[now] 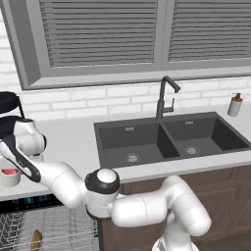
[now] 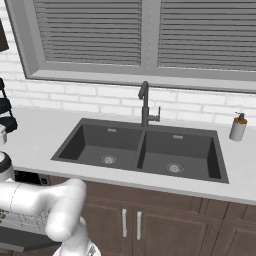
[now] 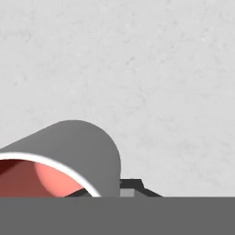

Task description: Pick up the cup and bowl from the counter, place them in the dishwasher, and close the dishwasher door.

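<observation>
Jaws are pinching the cup's (image 3: 69, 156) rim wall, one finger inside its coral hollow, the cup resting upright on the worktop (image 3: 151, 73).

Glossy white rounded arm (image 1: 147, 208) segments, black joint rings, black-edged wrist link

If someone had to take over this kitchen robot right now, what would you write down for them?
Gripper: shut on the cup's wall, one finger inside the rim.
Cup: on the counter at its far left end, just above the dishwasher; whether it has lifted off yet is unclear.
Dishwasher: door open, wire rack exposed, with something brownish in it, possibly the bowl.
Done: cup gripped.
Left: lift the cup, set it in the rack, confirm the bowl, close the door.
</observation>
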